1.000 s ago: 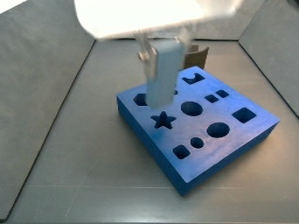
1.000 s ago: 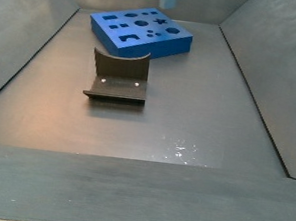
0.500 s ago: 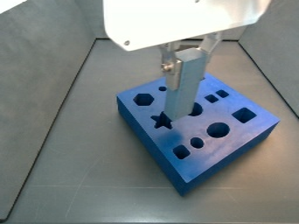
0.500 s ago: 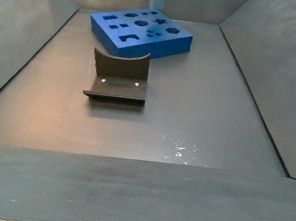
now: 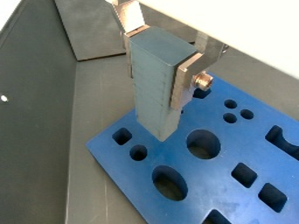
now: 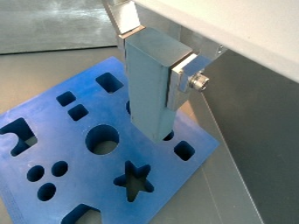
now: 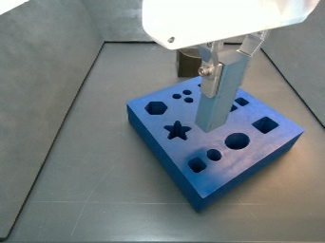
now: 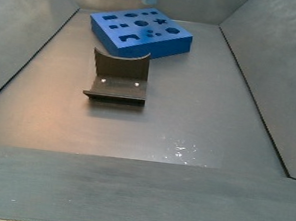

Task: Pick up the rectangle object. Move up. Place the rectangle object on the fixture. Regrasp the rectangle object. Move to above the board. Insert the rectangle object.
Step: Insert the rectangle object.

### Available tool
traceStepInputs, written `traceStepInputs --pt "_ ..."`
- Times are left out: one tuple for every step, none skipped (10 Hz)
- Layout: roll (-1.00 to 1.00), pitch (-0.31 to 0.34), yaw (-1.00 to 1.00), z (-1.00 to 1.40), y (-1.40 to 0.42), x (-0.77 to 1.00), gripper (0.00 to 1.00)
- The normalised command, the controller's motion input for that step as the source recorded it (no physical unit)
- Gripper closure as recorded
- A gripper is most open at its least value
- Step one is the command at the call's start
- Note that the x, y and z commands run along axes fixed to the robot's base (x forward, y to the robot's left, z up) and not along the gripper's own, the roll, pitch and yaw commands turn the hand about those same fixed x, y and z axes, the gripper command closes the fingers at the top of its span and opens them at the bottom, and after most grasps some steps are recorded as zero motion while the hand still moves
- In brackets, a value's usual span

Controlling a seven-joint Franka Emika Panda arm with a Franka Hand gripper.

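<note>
Grey bin floor [image 7: 89, 142], sloped grey walls all round; board [image 7: 216, 142] sits on the floor, fixture [image 8: 116, 80] stands apart from it nearer the camera in a side view. Gripper [image 5: 163, 54] hangs above the board, jaws narrow and clamped on the upper end of the block [image 5: 158, 87], one silver finger [image 5: 191, 77] flat against a narrow face, the other mostly hidden behind the block. Block hangs upright and long below the jaws, its lower end clear above the board's top face beside the big round hole [image 5: 202, 143]. In both wrist views the block's end covers whatever cut-out lies under it, so alignment with the right slot is unconfirmed. Risks, as judged: if the end sits off the slot, a push down would land it on the solid board face and jam or shove the board; the long overhang below the pads could let the block pivot in the grip; any tilt would catch an edge on the slot's rim.
</note>
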Motion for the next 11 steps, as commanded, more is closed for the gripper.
traceStepInputs --pt "-0.10 0.260 0.39 -0.37 -0.11 0.90 1.00" --pt "-0.17 0.269 0.39 -0.44 -0.15 0.89 1.00" --pt "-0.21 0.280 0.37 -0.46 -0.16 0.90 1.00" --pt "-0.20 0.314 0.32 -0.46 -0.15 0.92 1.00" --pt "0.00 0.449 0.09 0.00 -0.04 0.49 1.00" --pt "-0.02 0.066 0.00 0.00 0.00 0.09 1.00" --pt "0.00 0.874 0.00 0.13 0.00 0.71 1.00" --pt "0.00 0.000 0.00 0.00 0.00 0.02 1.00" --pt "-0.16 0.251 0.00 0.11 0.07 0.23 1.00" --pt "-0.44 0.511 0.00 0.61 0.02 0.66 1.00" --pt "-0.23 0.823 0.00 0.67 0.00 0.67 1.00"
